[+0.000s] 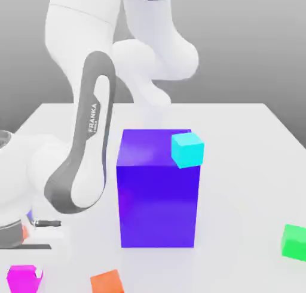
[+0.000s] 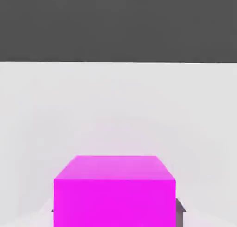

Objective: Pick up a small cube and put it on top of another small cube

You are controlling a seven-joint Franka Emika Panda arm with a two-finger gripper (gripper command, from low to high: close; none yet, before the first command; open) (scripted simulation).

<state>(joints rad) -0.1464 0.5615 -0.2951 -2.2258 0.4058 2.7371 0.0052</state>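
Table [image 1: 251,136]: white, flat, carries every item listed.

Franka arm [image 1: 89,142]: white with grey trim, folded low at the exterior view's left, hand down near the table's near-left corner.

Big blue-purple block [image 1: 156,196]: stands mid-table, upright, well apart from both task cubes and between them as the exterior view frames it.

Cyan cube [image 1: 187,149]: appears to rest at the block's upper right corner; whether on it or behind it cannot be told.

Green cube [image 1: 294,242]: the stacking target, on the table at the exterior view's far right, nothing on top.

Orange cube [image 1: 107,282]: on the table just right of the magenta one, apart from it.

Magenta cube [image 2: 115,193]: on the table, near-left corner in the exterior view [image 1: 24,278], square-on between the jaws in the hand view.

Gripper [image 2: 115,211]: jaws drawn in, pinching the magenta cube by its opposite side faces; dark fingertips [image 2: 180,206] flank it.

Containers: none present.

Judgement: target lies across the table toward the exterior view's right; the block stands near that path, so lift first.
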